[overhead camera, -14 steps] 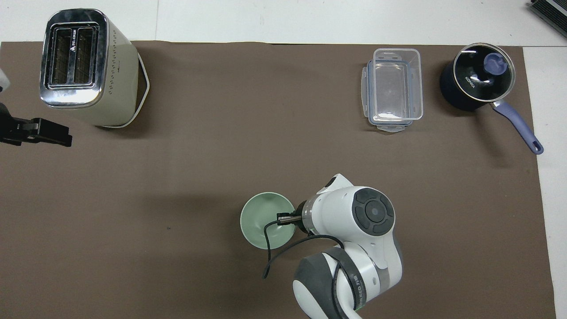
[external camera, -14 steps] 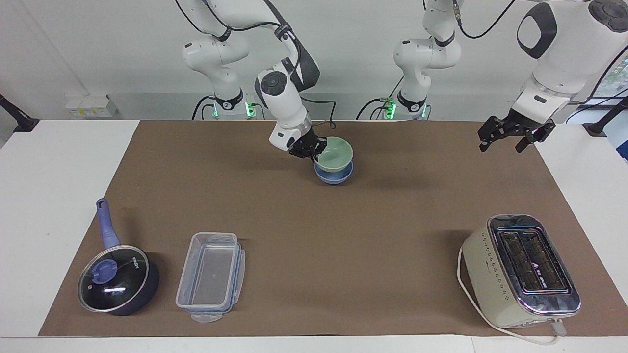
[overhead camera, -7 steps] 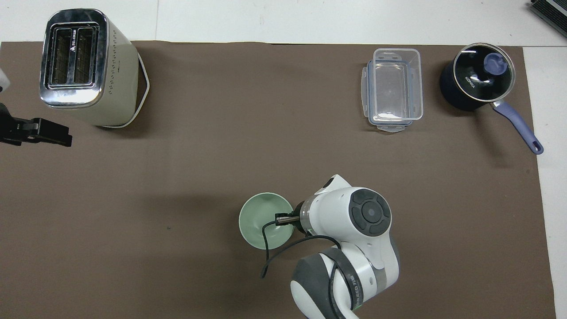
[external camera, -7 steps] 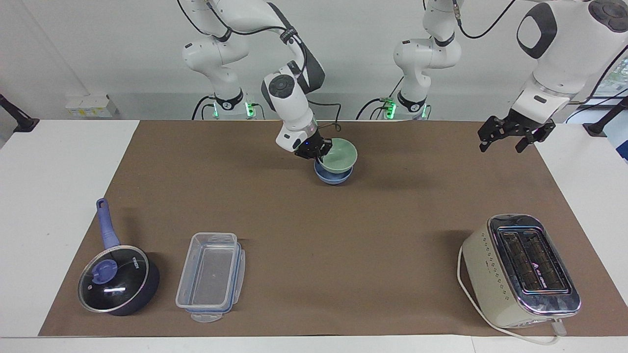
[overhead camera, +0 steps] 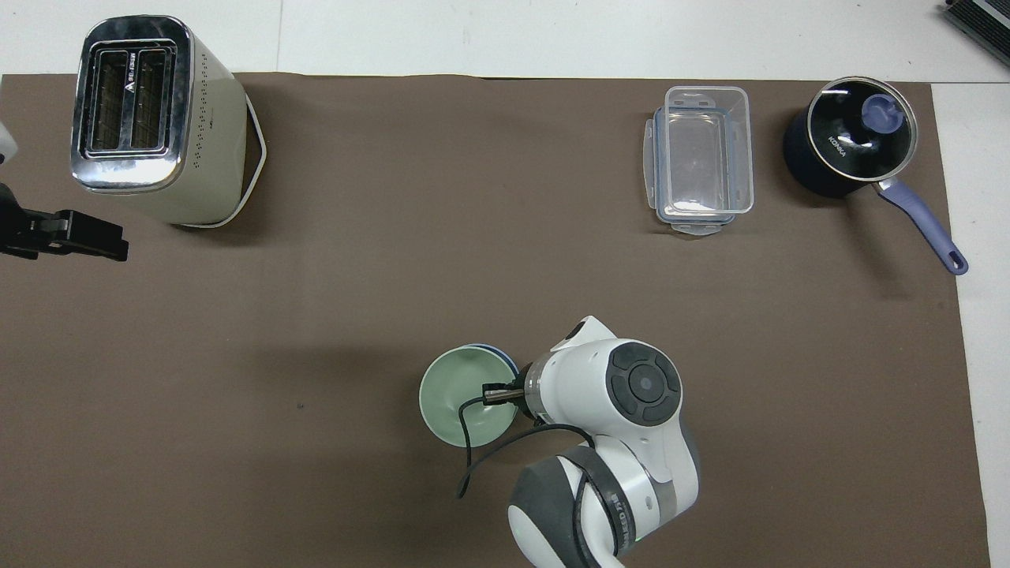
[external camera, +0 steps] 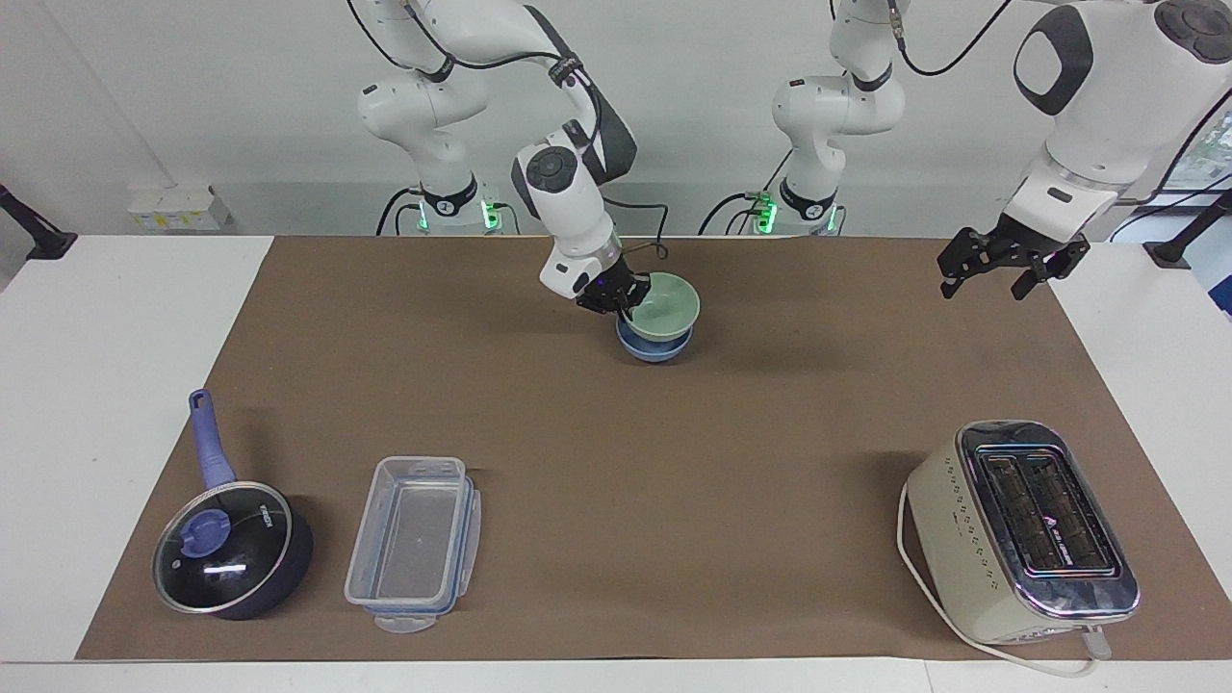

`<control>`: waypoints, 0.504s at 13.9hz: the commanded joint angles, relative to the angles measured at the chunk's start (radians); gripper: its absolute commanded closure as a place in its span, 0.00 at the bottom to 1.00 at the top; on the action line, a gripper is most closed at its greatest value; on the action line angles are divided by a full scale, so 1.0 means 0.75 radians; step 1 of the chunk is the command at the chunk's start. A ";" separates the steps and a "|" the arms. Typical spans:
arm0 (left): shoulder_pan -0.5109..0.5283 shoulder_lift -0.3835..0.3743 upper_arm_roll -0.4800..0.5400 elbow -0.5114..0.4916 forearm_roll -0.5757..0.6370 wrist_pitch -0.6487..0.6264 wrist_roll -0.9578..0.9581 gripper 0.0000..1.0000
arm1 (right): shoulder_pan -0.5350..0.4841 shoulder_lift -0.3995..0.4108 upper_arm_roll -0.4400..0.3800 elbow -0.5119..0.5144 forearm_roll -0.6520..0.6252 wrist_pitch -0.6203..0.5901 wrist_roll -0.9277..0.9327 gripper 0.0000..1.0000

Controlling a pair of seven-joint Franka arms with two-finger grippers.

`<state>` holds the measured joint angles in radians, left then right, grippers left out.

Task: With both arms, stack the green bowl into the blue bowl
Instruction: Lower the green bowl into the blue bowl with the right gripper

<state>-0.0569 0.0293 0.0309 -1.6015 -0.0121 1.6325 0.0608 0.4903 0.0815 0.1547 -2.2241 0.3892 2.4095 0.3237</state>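
Observation:
The pale green bowl (external camera: pixel 666 302) is tilted and sits right over the periwinkle-blue bowl (external camera: pixel 654 348), which stands on the brown mat near the robots, about midway between the arms. I cannot tell whether the two bowls touch. My right gripper (external camera: pixel 624 297) is shut on the green bowl's rim at the side toward the right arm's end. In the overhead view the green bowl (overhead camera: pixel 454 394) covers the blue bowl (overhead camera: pixel 495 351) except a thin sliver of rim, and the right gripper (overhead camera: pixel 495 393) sits at the green rim. My left gripper (external camera: pixel 984 287) waits, open and empty, up over the mat's left-arm end.
A cream toaster (external camera: pixel 1020 529) stands far from the robots at the left arm's end. A clear plastic container (external camera: pixel 414 541) and a dark lidded pot with a blue handle (external camera: pixel 229 549) stand far from the robots at the right arm's end.
My right gripper has shifted the green bowl slightly toward the left arm's end over the blue bowl, so a sliver of blue rim shows from above. The left arm has not moved.

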 commanded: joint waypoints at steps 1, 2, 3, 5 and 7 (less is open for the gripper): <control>0.008 -0.010 -0.008 0.008 0.018 -0.025 -0.016 0.00 | -0.005 0.010 0.002 0.010 -0.036 0.023 0.031 0.82; 0.008 -0.010 -0.008 0.008 0.018 -0.025 -0.016 0.00 | -0.005 0.012 0.002 0.012 -0.036 0.023 0.035 0.75; 0.008 -0.010 -0.008 0.008 0.018 -0.025 -0.016 0.00 | -0.005 0.012 0.002 0.014 -0.036 0.023 0.035 0.71; 0.008 -0.010 -0.008 0.006 0.020 -0.025 -0.016 0.00 | -0.005 0.014 0.002 0.020 -0.036 0.023 0.035 0.60; 0.008 -0.010 -0.008 0.006 0.020 -0.025 -0.016 0.00 | -0.007 0.012 0.002 0.024 -0.038 0.021 0.029 0.59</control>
<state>-0.0569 0.0293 0.0309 -1.6015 -0.0121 1.6325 0.0608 0.4903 0.0816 0.1537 -2.2211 0.3880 2.4116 0.3237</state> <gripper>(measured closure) 0.000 0.590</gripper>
